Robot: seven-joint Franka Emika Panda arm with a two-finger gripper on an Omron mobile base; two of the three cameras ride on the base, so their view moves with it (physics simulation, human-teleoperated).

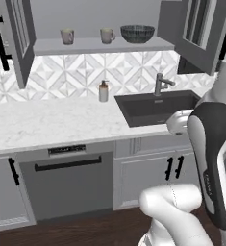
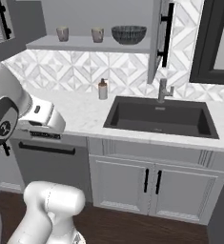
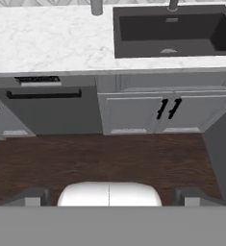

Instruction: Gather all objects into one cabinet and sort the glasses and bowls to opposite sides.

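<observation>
The white marbled tabletop (image 1: 47, 122) runs long and smooth under my arm, with a matte black rectangular sink (image 2: 158, 116) sunk into it. Above, the grey cabinet (image 1: 100, 46) stands with both doors swung open; on its plain shelf sit two short taupe mugs (image 1: 67, 36) at the left and middle, and a wide dark bowl (image 1: 137, 33) with fine pale patterning at the right, all apart from one another. A small soap bottle (image 1: 103, 91) stands against the diamond-tiled wall. My hand view looks down instead on dark wood floor (image 3: 114, 158) and panelled base doors. My end effector (image 3: 109, 198) has its fingers spread wide, holding nothing.
</observation>
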